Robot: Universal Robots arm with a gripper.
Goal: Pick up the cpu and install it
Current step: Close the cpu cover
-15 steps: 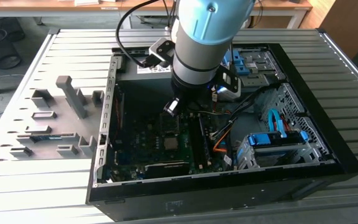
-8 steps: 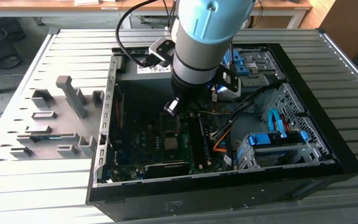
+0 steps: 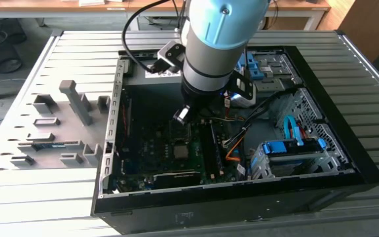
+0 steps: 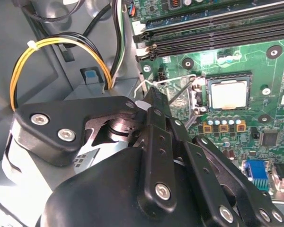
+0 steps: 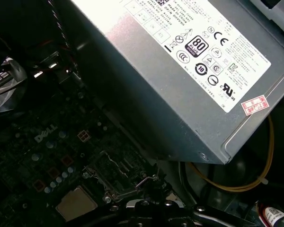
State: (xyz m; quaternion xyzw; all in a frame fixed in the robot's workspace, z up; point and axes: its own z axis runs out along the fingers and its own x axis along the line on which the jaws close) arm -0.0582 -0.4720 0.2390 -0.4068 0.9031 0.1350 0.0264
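The cpu [image 4: 228,93] is a small square chip with a shiny silver top. It lies flat in its dark socket on the green motherboard [image 4: 270,71], with the socket's thin metal lever [image 4: 173,90] raised beside it. In the first wrist view the cpu [image 5: 75,204] sits next to the opened metal socket frame [image 5: 111,174]. In the exterior view the cpu [image 3: 181,150] is in the middle of the board. My gripper [image 3: 181,114] hangs above the board, behind the cpu and apart from it. The black gripper [image 4: 151,101] links have nothing visible between them.
The open computer case [image 3: 347,170] lies on a slatted metal table [image 3: 77,44]. A grey power-supply box [image 5: 189,71] with yellow and black cables [image 4: 61,45] stands close to my gripper. Long memory slots [image 4: 217,33] run beside the socket. Blue drive bays [image 3: 291,148] sit inside the case and a grey parts fixture [image 3: 57,123] stands beside it.
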